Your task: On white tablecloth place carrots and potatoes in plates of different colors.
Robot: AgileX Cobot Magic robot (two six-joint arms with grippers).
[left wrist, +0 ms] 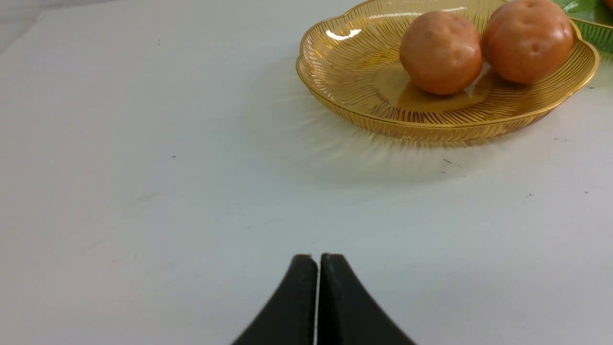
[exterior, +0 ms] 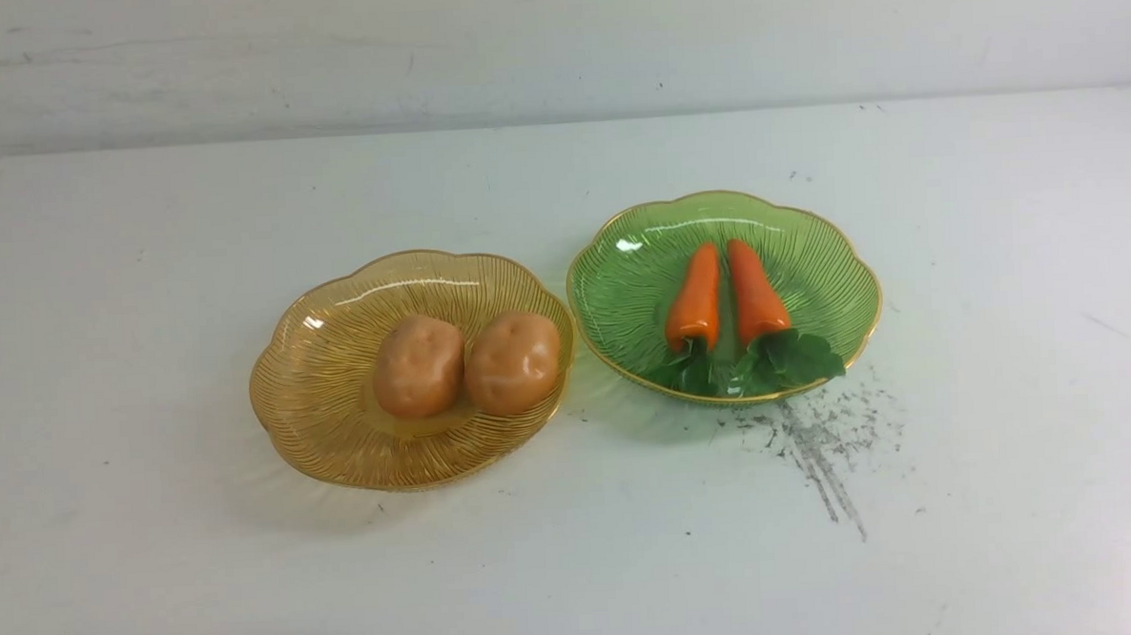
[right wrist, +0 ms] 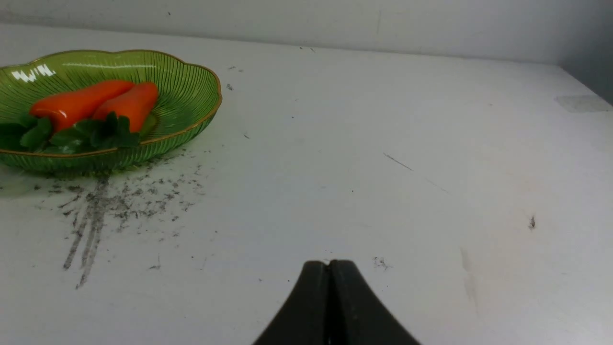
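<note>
Two potatoes (exterior: pixel 465 363) are seen touching in the amber plate (exterior: pixel 320 385), and two carrots (exterior: pixel 725 296) lie side by side in the green plate (exterior: pixel 811 249), on the white tablecloth (exterior: pixel 576 565). The left fingers (left wrist: pixel 318 258) and right fingers (right wrist: pixel 330 264) are clenched and empty, each held well apart from its nearer plate.

We see glossy, translucent ribbed plates (exterior: pixel 320 385), shiny smooth orange carrots (exterior: pixel 722 296), dimpled satin potatoes (exterior: pixel 467 363), a matt, scuffed white tablecloth (exterior: pixel 155 526), matt black fingers (left wrist: pixel 297 306).
</note>
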